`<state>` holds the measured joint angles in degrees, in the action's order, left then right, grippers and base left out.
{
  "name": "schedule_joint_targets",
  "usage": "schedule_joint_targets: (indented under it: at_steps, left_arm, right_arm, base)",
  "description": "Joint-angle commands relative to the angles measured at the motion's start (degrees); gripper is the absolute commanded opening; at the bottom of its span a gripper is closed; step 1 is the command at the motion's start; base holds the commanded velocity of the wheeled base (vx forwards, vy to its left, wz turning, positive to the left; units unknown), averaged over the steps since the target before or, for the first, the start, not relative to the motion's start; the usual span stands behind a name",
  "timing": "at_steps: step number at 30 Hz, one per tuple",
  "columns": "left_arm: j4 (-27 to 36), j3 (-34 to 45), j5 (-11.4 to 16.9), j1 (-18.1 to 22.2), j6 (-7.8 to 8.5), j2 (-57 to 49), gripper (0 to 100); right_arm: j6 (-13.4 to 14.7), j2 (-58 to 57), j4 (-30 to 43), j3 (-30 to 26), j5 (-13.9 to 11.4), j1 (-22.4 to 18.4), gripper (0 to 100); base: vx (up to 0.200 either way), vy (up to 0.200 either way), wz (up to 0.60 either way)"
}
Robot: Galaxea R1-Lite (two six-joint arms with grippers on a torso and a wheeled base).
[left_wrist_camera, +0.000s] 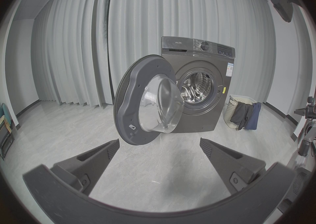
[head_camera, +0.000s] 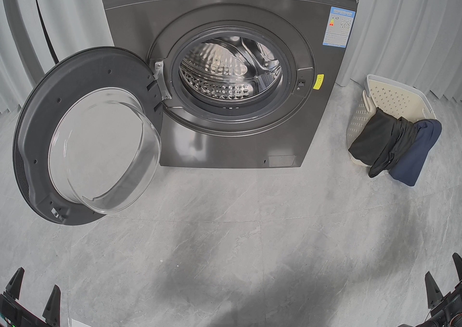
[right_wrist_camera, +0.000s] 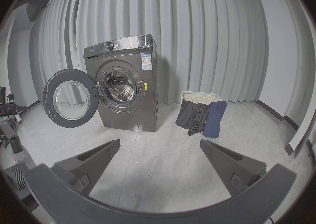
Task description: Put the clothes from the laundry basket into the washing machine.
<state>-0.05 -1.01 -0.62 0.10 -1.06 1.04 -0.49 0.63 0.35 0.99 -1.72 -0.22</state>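
A grey front-loading washing machine (head_camera: 231, 54) stands ahead with its round door (head_camera: 86, 135) swung wide to the left and its steel drum (head_camera: 226, 70) bare. To its right sits a cream laundry basket (head_camera: 397, 99) with a black garment (head_camera: 382, 140) and a navy garment (head_camera: 417, 152) draped over its front rim. My left gripper (head_camera: 33, 294) is low at the near left, open and holding nothing. My right gripper (head_camera: 445, 280) is low at the near right, also open and holding nothing. Both are far from the basket.
Pale grey tiled floor (head_camera: 250, 236) lies open between me and the machine. White curtains (left_wrist_camera: 82, 37) hang behind the machine. The open door sticks out into the left part of the floor. Dark stands (right_wrist_camera: 8, 126) sit at the room's side.
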Motion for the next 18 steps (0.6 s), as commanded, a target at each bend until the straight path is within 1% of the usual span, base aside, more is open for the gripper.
schedule_joint_targets:
  at_steps: [1, 7, 18]
  left_arm:
    - [0.0, 1.0, 0.0, 0.1, -0.08, -0.9, 100]
    - [0.0, 1.0, 0.0, 0.0, 0.01, -0.9, 100]
    - [0.0, 1.0, -0.2, 0.0, -0.35, -0.9, 100]
  right_arm:
    - [0.0, -0.6, 0.0, -1.0, 0.0, 0.0, 100]
    - [0.0, -0.6, 0.0, -1.0, 0.0, 0.0, 100]
    - [0.0, -0.6, 0.0, -1.0, 0.0, 0.0, 100]
  base:
    - [0.0, -0.2, 0.0]
    - [0.0, -0.2, 0.0]
    - [0.0, -0.2, 0.0]
